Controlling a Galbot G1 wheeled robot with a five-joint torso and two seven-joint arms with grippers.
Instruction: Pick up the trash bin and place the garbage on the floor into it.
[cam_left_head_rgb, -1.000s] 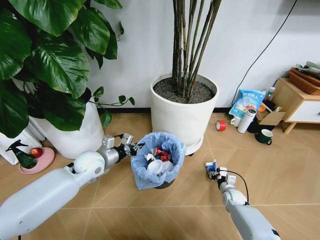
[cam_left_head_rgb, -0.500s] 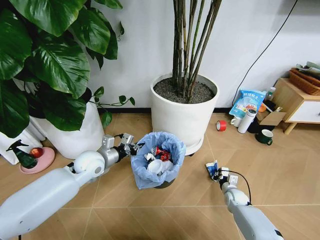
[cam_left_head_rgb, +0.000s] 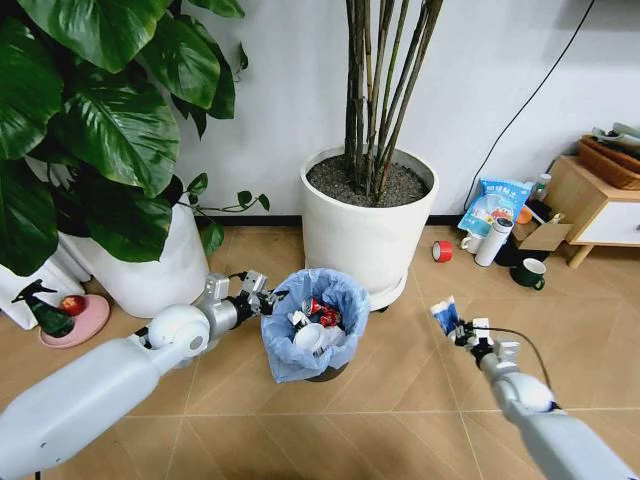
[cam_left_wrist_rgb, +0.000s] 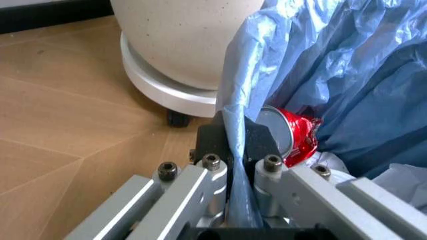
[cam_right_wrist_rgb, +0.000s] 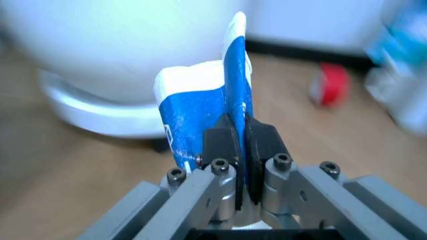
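While clamped on light-blue liner: left gripper (cam_left_head_rgb: 268, 296) at trash bin (cam_left_head_rgb: 312, 322) rim, frame centre | right gripper (cam_left_head_rgb: 462, 333) pinching blue-white packet (cam_left_head_rgb: 445, 316), lower right, above floor (cam_left_head_rgb: 400, 400)

The thick white left arm reaches forward from the lower left, its wrist slanting down at the height of the bin rim; the left gripper (cam_left_head_rgb: 262, 296) has its dark fingers (cam_left_wrist_rgb: 255, 142) pinched tight on the rim of the small round black trash bin with its baggy light-blue plastic liner (cam_left_head_rgb: 344, 296); the slimmer white right arm stretches up from the lower right, wrist tipped slightly down; the right gripper (cam_left_head_rgb: 459, 330) is clamped on the upright blue-and-white packet of garbage (cam_right_wrist_rgb: 217, 107), holding it off the ground.
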